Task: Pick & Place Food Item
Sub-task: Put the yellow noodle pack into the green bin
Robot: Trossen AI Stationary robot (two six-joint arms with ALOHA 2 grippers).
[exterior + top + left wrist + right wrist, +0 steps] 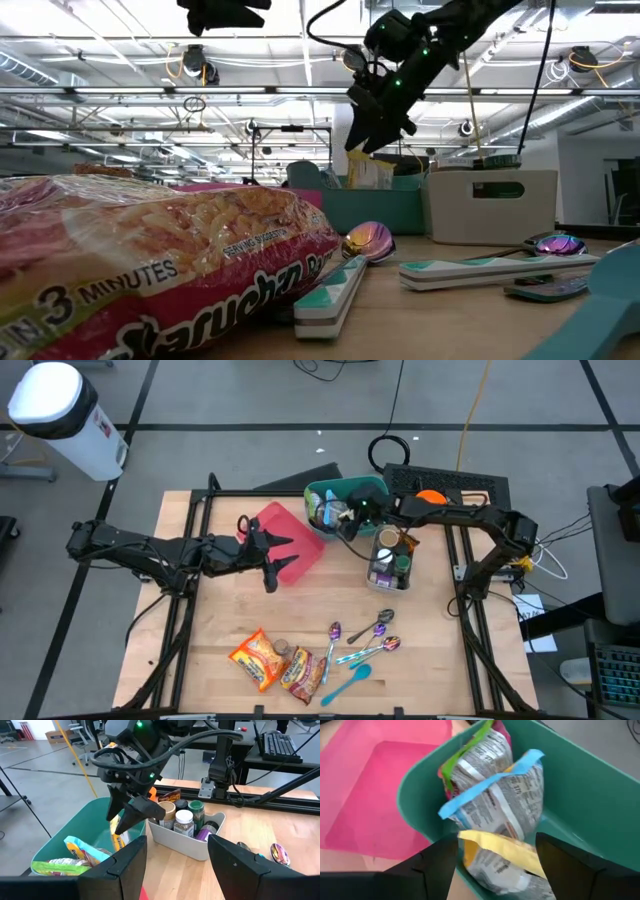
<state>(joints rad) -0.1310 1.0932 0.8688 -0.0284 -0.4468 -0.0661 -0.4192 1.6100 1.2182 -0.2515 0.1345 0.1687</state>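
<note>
Your right gripper [345,520] hung over the teal plastic bin [372,488] at the far middle of the table, its fingers spread and empty above the snack packets [495,800] stacked inside. A yellow-edged packet [502,852] lay in the bin directly between those fingers in the right wrist view, not pinched, so I judge you were at the release step of a placement, with the food item lying in the bin.

Your left gripper [270,560] waited over the pink tray [300,535] on the bin's left, fingers parted and holding nothing.

An orange and a dark red noodle packet [275,660] sat on the wooden table [200,650] at the near edge, beside a cluster of spoons [365,640], well apart from the bin. The white caddy of jars [390,565] stood just beside the bin.

Your next move probably called for lifting the right arm straight up, clear of the bin's rim, before reaching for a noodle packet.
</note>
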